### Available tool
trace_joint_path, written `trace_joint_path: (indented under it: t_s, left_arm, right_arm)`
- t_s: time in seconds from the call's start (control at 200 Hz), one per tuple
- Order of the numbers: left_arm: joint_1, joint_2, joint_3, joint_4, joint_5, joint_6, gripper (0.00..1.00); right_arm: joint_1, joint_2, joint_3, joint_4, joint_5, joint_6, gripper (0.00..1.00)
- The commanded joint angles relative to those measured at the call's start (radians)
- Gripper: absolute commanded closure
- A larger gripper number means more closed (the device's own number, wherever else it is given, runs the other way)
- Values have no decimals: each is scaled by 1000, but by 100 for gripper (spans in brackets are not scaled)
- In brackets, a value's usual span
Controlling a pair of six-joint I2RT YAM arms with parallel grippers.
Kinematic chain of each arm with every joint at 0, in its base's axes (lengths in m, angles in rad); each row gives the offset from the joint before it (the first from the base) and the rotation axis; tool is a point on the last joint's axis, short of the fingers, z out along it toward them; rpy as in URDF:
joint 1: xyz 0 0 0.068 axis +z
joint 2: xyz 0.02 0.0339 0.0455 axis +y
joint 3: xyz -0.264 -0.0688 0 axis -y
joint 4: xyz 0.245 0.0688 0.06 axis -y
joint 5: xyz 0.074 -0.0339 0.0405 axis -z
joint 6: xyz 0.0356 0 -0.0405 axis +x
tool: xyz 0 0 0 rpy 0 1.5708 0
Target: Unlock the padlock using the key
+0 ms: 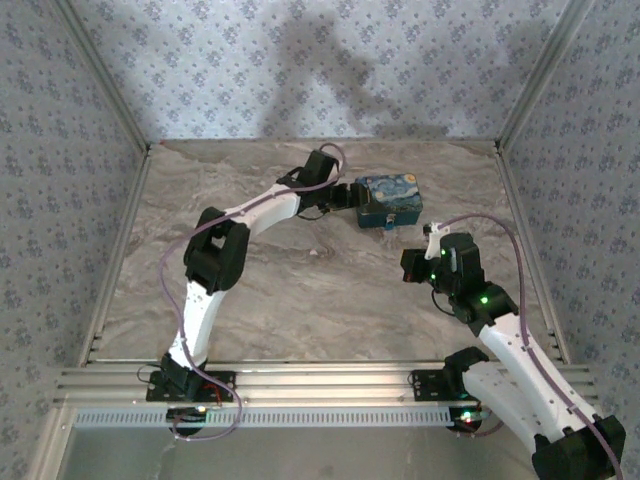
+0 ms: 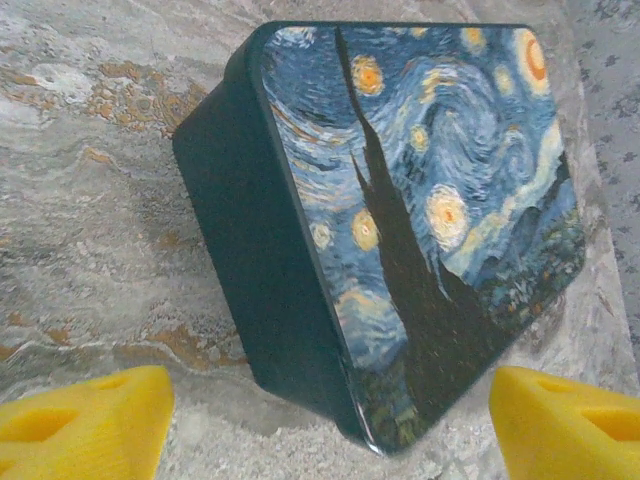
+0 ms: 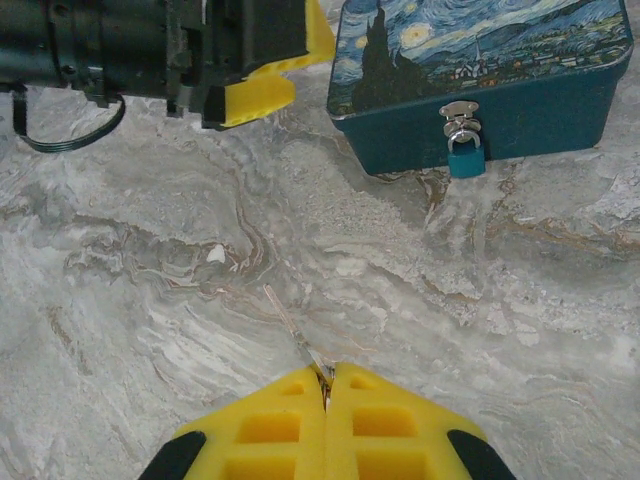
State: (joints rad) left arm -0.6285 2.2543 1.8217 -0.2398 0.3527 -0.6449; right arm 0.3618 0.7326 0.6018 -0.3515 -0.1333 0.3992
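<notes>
1. The key is picked up. My right jaws are pressed together on the thin silver metal key (image 3: 293, 335), and its blade pokes out past my yellow fingertips (image 3: 380, 425) toward the far side.
2. The small bluish metal padlock (image 3: 465, 160) is not opened yet, by my reading. It hangs from the silver hasp (image 3: 459, 113) on the near wall of the dark teal rectangular box with the swirling blue-and-yellow painted lid (image 3: 540, 100). The box sits far and centre on the grey marble-patterned worktop (image 3: 150, 300).
3. My left jaws are spread wide and hold nothing. Their yellow fingertips (image 2: 90, 415) sit either side of the box's left end. I cannot tell whether they touch it.
4. Most of the job is left, I judge. The key is well apart from the padlock, nearer than it, and its tip slants off to the left of it. I must carry it over, line it up with the keyhole, push it in and turn. I cannot see the keyhole from here.
5. Only bare worktop lies between key and padlock. My left arm's black wrist body (image 3: 120, 45) is just left of the box, off that path.
6. What could hinder me is that the padlock dangles loose and may swing away from the key, and that the box looks unbraced.
</notes>
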Motion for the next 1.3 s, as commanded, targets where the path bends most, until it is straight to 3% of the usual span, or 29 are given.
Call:
trace_joint_path:
  t_s: [0.0, 0.69, 1.294]
  left_arm:
    - [-4, 34, 61, -55, 32, -11, 19]
    - [17, 62, 6, -150, 5, 28, 24]
    - [102, -147, -332, -40, -11, 57, 25]
  right_arm:
    - [-9, -11, -4, -12, 12, 13, 100]
    - [-23, 16, 32, -65, 12, 3, 100]
    - [-53, 67, 32, -61, -70, 3, 100]
